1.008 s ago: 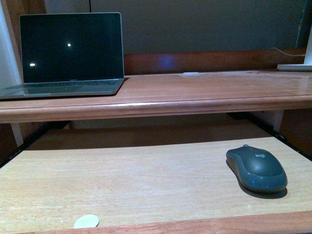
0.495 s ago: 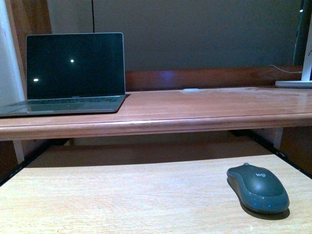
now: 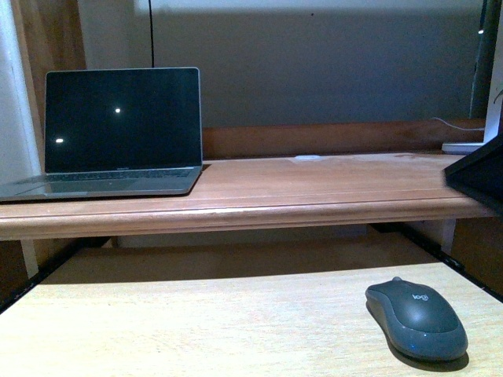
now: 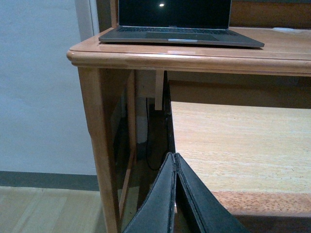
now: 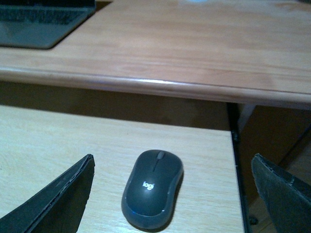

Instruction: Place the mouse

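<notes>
Pull-out shelf [image 3: 196, 322] carries mouse [image 3: 416, 318], laptop [image 3: 118, 133] on desktop [image 3: 314, 184] above.

Light lettering "logi" is read on the back of the mouse [image 5: 152, 191] in the right wrist view. The same mark is seen on it in the front view, smaller and turned at an angle. A tiny line of lettering on the laptop [image 3: 118, 129], under its screen, cannot be read.
</notes>
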{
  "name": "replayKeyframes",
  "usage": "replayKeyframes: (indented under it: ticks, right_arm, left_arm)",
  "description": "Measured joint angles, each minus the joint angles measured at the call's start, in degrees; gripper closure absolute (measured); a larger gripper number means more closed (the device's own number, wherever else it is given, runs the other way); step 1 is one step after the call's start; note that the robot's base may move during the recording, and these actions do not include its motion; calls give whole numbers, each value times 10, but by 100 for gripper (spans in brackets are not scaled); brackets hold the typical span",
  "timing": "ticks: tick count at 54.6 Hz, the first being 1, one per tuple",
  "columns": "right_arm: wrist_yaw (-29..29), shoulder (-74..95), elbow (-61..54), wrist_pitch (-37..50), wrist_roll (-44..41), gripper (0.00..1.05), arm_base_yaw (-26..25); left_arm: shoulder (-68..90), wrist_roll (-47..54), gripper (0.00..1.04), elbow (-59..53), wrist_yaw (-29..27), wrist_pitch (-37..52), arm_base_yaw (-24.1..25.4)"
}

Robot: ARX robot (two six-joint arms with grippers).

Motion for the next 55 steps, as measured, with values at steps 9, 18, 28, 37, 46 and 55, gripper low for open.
replayKeyframes:
  ticks: [9,18,28,37,46,55]
  right_arm:
    - [42,85,21,3,-11,7,35]
    - [115,153,35,-18,-2,7,39]
    - [151,180,35,-27,10,7,57]
    - [153,193,35,-34,32,7,66]
    - [170,210,37,-33,35,7,76]
    - [180,239,50,-29,36,7,82]
  left_arm:
    - [-20,0,102,-4,0,-2,0]
    - [-30,0,102,-14,0,-2,0]
    - [-47,0,102,-35,0,-2,0]
    - [-48,0,96,-35,0,-2,0]
    - [-48,0,68,-35,0,-2,0]
    - [-48,0,45,-35,0,-2,0]
